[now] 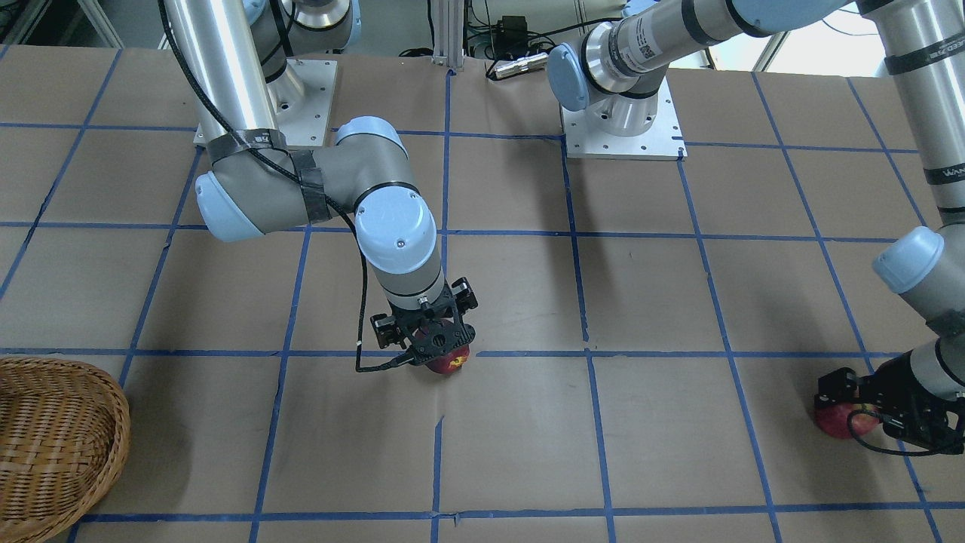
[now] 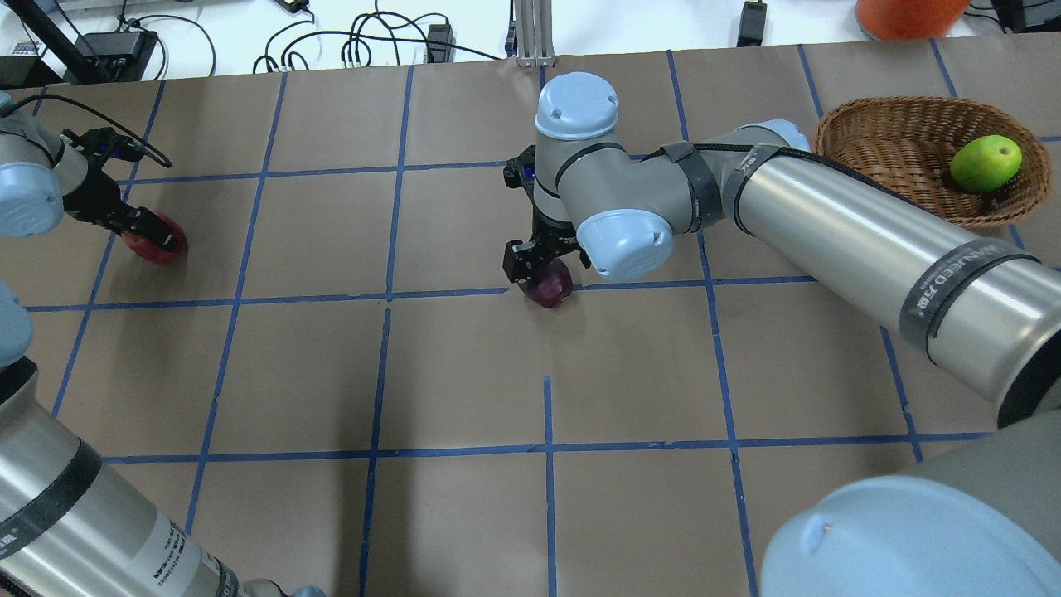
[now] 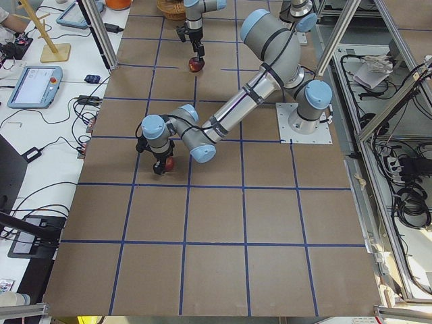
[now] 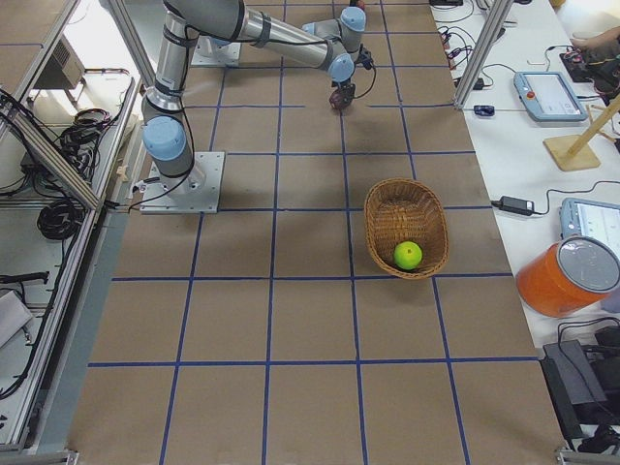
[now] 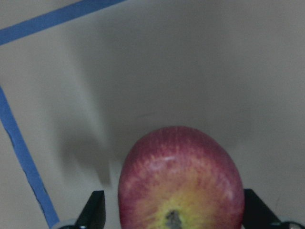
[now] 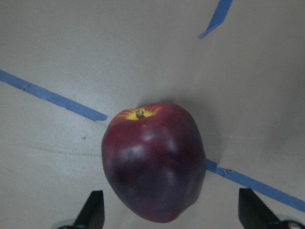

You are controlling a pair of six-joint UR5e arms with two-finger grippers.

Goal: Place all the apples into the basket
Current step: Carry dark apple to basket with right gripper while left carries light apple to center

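Observation:
The lighter red apple (image 5: 178, 191) with a yellowish stem end rests on the table's left side, and my left gripper (image 2: 149, 235) is open around it with a finger on each side. Near the table's middle, the dark maroon-red apple (image 6: 155, 160) sits on a blue tape line. My right gripper (image 2: 539, 269) is lowered over this one and open, its fingers (image 6: 93, 210) standing clear of the fruit. The lime-green apple (image 2: 985, 163) lies inside the wicker basket (image 2: 870, 116) at the far right.
Blue tape lines divide the brown table into squares. The two arm base plates (image 1: 622, 124) stand on the robot's edge of the table. An orange container (image 4: 567, 276) and teach pendants (image 4: 547, 94) sit on the bench beyond the table's far side.

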